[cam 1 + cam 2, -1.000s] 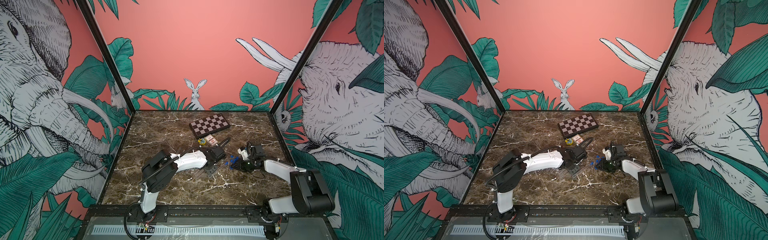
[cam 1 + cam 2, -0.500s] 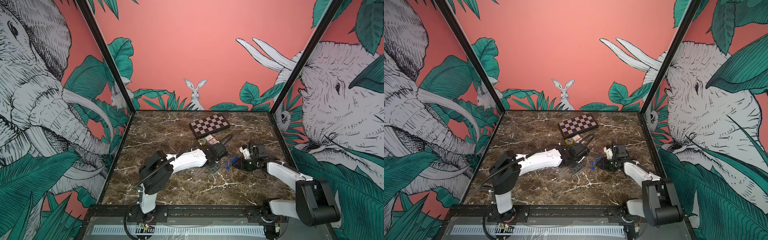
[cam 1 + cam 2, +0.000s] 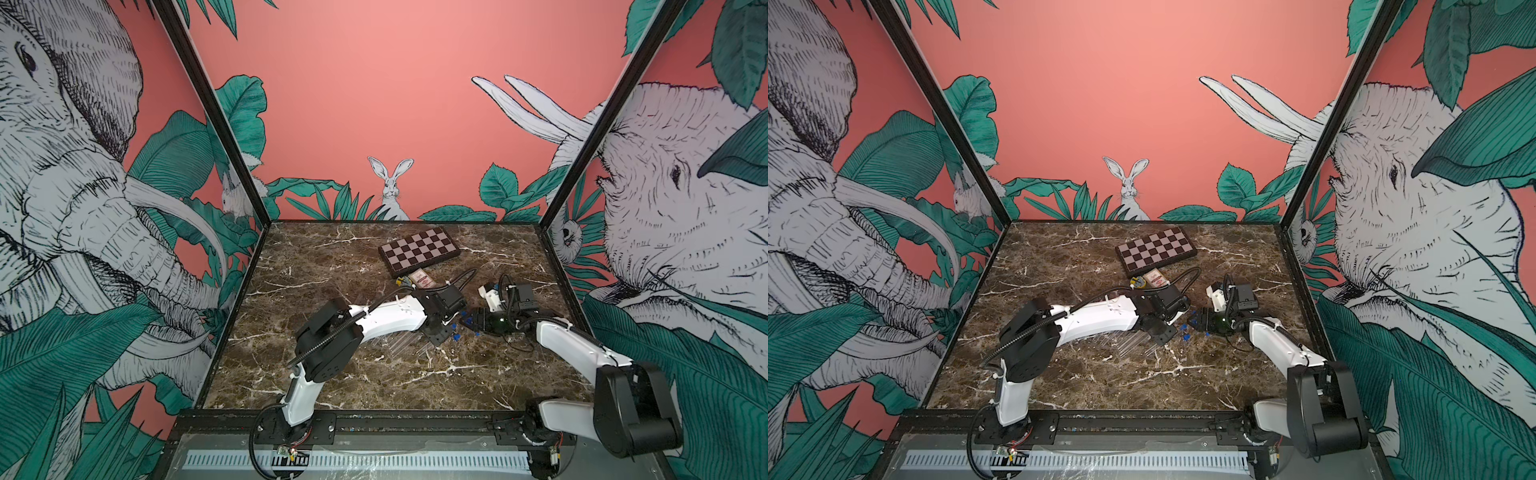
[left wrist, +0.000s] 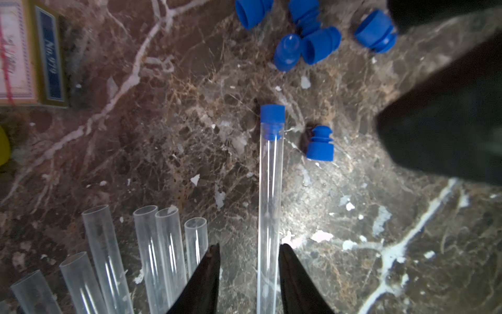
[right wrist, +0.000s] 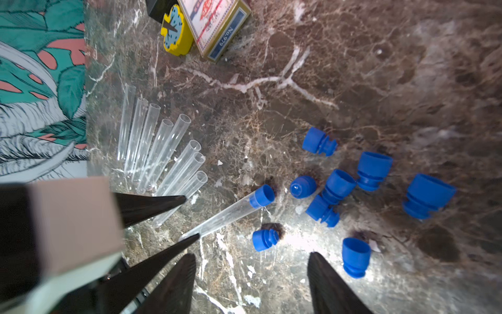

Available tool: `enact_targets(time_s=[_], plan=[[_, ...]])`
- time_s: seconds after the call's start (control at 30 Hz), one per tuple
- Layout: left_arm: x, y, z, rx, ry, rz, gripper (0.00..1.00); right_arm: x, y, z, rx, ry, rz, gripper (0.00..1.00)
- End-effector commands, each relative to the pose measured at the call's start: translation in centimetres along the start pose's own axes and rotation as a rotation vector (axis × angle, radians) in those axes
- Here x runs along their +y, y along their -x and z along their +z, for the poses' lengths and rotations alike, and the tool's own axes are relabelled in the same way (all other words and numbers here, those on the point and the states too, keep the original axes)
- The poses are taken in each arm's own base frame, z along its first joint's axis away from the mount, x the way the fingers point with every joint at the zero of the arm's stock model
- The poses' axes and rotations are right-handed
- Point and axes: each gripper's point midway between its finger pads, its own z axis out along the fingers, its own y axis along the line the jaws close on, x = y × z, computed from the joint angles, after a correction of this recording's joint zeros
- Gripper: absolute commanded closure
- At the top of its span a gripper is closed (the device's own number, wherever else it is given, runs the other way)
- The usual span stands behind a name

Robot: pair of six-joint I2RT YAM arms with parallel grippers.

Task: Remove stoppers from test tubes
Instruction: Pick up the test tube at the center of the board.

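Right gripper (image 5: 252, 257): fingers have just been spread wide, nothing held. Loose stoppers (image 5: 339, 185) are scattered beside the capped tube (image 4: 269, 190). Left gripper (image 4: 249, 246): fingers parted astride that tube, unclamped. One removal is judged left.

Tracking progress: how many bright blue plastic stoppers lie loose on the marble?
8 blue stoppers in the right wrist view: six scattered past the stoppered clear tube's mouth, two nearer the right tool. Arms may hide more.
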Motion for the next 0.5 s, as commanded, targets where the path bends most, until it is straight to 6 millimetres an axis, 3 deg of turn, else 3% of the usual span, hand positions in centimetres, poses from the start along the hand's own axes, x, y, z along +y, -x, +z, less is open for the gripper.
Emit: enact_targets(time_s=[0.0, 0.47], plan=[[-0.7, 0.6, -0.6, -0.004, -0.025, 0.006, 0.62, -0.3, -0.3, 0.0, 0.002, 0.012, 0.003, 0.32], [-1.2, 0.2, 1.3, 0.041, -0.029, 0.007, 0.62, -2.0, 0.0, -1.0, -0.035, -0.016, 0.042, 0.31]])
